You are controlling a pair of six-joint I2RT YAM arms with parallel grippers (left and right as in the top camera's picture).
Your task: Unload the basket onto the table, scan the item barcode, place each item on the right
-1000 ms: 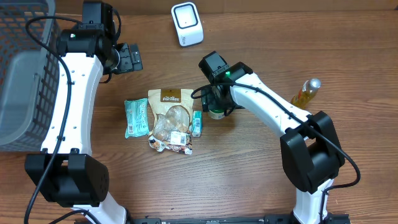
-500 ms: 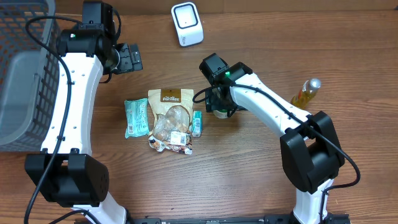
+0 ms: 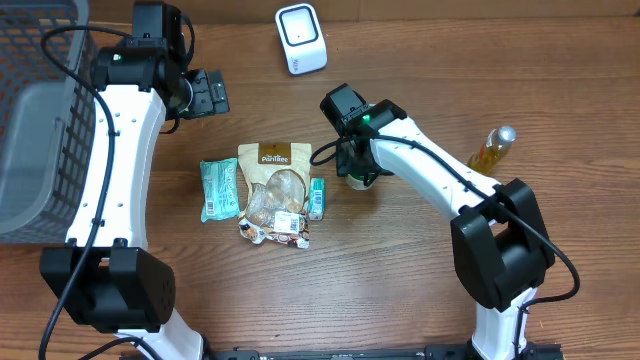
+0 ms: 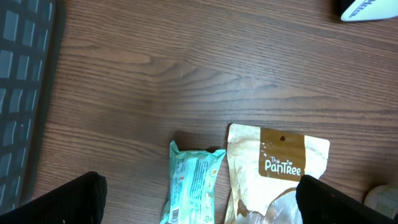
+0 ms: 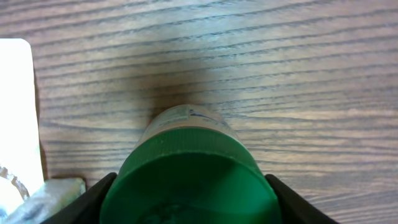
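Wooden table (image 3: 400, 280) carries the green-capped jar (image 5: 189, 180) upright, directly beneath our right gripper (image 5: 191, 199), whose jaws flank its cap, gripping or not we cannot tell, while the left gripper (image 3: 212, 93) hangs spread wide, well apart.

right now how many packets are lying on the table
3: a teal packet on the left, a brown pouch in the middle, a small teal pack on its right. Others may be hidden.

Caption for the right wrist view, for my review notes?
View down the right end effector straddling a green-lidded jar on the wooden table, white packet at left.
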